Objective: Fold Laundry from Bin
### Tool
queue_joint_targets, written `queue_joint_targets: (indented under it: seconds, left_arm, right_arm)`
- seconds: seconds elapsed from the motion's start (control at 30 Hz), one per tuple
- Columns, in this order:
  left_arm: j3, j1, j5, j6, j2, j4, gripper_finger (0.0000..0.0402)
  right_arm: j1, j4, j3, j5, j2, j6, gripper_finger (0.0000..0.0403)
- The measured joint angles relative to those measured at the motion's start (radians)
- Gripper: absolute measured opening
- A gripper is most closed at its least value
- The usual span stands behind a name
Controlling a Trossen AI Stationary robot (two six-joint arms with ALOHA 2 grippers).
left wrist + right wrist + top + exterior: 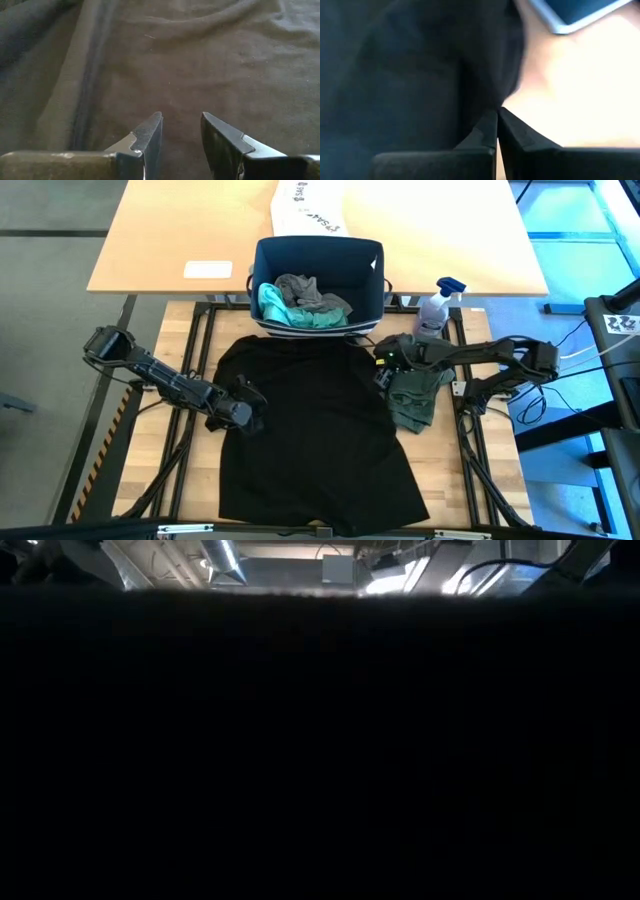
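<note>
The big black T-shirt [315, 435] is lying spread flat across the middle of the table, its top edge just in front of the bin [318, 285]. The bin is sitting at the far side of the table, with a teal piece [285, 310] and a grey piece [305, 290] bunched inside it. To the right of the shirt, an olive-green piece [415, 395] is lying folded on the wood, touching the shirt's edge.

The left gripper [181, 131] is hovering low over the shirt's left side, its fingers standing partly apart with bare black cloth between them, nothing caught in them. The right gripper [497, 120] is reaching in at the shirt's upper right corner, beside the olive-green piece, and its fingertips [490, 127] are pressing together right at the fabric's edge. It may be pinching that edge, but the wrist view is too blurred to tell.

A spray bottle [437, 305] is standing just right of the bin. The low view is showing almost only black.
</note>
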Motion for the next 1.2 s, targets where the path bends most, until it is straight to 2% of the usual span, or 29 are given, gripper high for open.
queue_joint_targets:
  seconds: [0.23, 0.37, 0.43, 0.53, 0.67, 0.87, 1.0, 1.2]
  left_arm:
    - [0.000, 0.000, 0.003, 0.000, 0.000, -0.006, 0.0131]
    - [0.000, 0.000, -0.001, 0.000, 0.000, -0.006, 0.0131]
    - [0.000, 0.000, -0.001, 0.000, 0.000, -0.005, 0.0131]
    - [0.000, 0.000, -0.001, 0.000, 0.000, -0.006, 0.0131]
    - [0.000, 0.000, 0.000, 0.000, 0.000, -0.022, 0.0131]
    - [0.000, 0.000, 0.011, 0.000, -0.003, -0.029, 0.0131]
    - [0.056, 0.000, 0.078, -0.002, -0.040, -0.129, 0.0131]
    - [0.238, 0.000, 0.081, -0.050, -0.098, -0.473, 0.0131]
  right_arm:
    - [0.032, -0.304, 0.148, 0.366, -0.107, -0.100, 0.0004]
    - [0.024, -0.319, 0.178, 0.549, -0.112, -0.158, 0.0010]
    - [0.009, -0.298, 0.178, 0.604, -0.108, -0.190, 0.0009]
    - [-0.027, -0.304, 0.179, 0.602, -0.091, -0.188, 0.0006]
    - [-0.076, -0.311, 0.178, 0.540, -0.065, -0.081, 0.0013]
    - [-0.089, -0.323, 0.186, 0.544, -0.057, -0.072, 0.0068]
    - [-0.022, -0.441, 0.295, 0.528, -0.102, -0.053, 0.0114]
    - [0.169, -0.534, 0.447, 0.421, -0.150, 0.036, 0.0154]
